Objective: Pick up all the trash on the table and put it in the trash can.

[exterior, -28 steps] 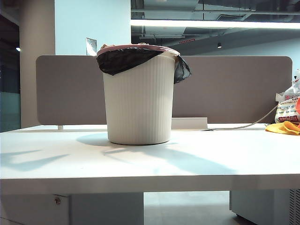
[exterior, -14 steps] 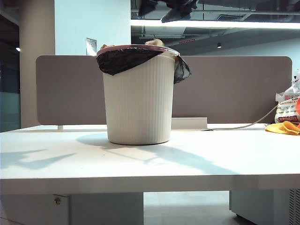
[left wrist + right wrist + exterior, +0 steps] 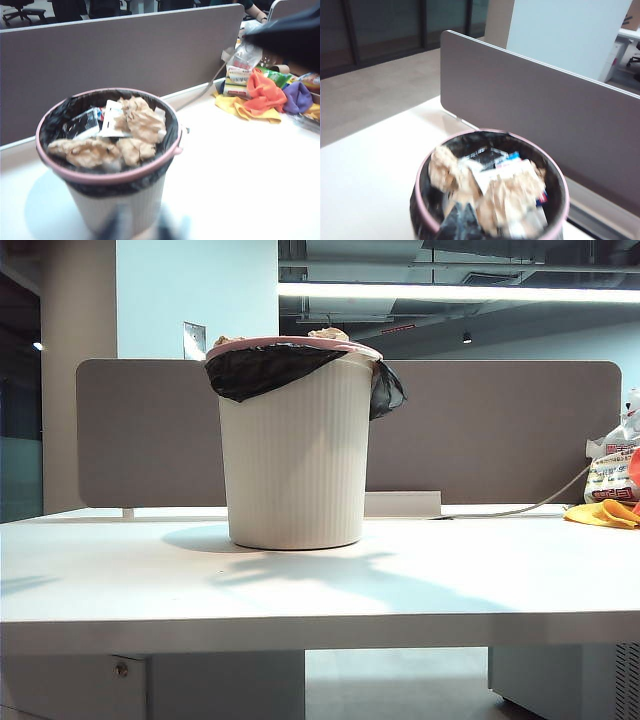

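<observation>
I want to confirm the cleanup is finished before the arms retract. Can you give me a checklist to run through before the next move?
1. Trash in the trash can: ok, tan paper wads lie inside the liner.
2. Table free of wads: ok in the visible area.
3. Trash can upright: ok.
4. Left gripper empty: cannot tell, a blur near the bin.
5. Right gripper empty: ok, shut above the can with nothing between its tips.

I saw a ribbed off-white plastic bin (image 3: 296, 455), matt, with a smooth pink rim (image 3: 107, 177) and a crinkled, faintly glossy black liner (image 3: 262, 368). The wads (image 3: 142, 125) were rough, wrinkled tan paper. The table (image 3: 320, 585) was smooth and white, with soft cloths (image 3: 260, 95) on it.
</observation>
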### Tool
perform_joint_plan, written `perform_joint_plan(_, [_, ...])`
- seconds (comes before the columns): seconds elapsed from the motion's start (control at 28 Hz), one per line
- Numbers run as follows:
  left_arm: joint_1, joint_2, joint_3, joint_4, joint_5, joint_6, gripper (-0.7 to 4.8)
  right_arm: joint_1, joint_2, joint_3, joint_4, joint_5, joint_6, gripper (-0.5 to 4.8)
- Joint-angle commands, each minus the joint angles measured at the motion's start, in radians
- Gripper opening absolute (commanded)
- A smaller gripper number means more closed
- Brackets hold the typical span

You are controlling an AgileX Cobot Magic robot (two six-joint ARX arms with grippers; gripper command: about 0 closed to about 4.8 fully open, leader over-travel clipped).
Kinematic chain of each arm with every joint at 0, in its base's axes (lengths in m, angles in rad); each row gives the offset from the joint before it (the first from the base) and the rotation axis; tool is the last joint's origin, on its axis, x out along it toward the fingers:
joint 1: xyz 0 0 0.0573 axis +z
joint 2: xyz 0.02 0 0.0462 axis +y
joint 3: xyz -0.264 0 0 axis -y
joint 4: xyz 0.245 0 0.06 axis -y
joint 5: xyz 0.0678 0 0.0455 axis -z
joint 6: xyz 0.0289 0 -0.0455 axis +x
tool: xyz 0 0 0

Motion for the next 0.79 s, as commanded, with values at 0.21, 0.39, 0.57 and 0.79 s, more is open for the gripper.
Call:
perform_joint_plan(0.21, [-0.002,-0.319,-0.119,-0.278,-0.072,-0.012,-0.05,0.001,-0.429,-0.221,-0.225,0.081,-0.029,-0.09])
perform_joint_plan(0.39, [-0.002,-0.647,-0.352,-0.273,-0.087,-0.050,-0.05,0.001,-0.777,-0.536,-0.226,0.091,0.018,-0.09])
perform_joint_plan(0.57, [-0.002,-0.903,-0.604,-0.271,-0.080,-0.062,-0.05,0.001,-1.149,-1.034,-0.072,0.159,0.167,-0.08])
perform_joint_plan(0.79, [-0.002,-0.946,-0.889,-0.054,-0.025,-0.109,-0.05,0.002,-1.359,-1.524,0.240,0.129,0.222,-0.08])
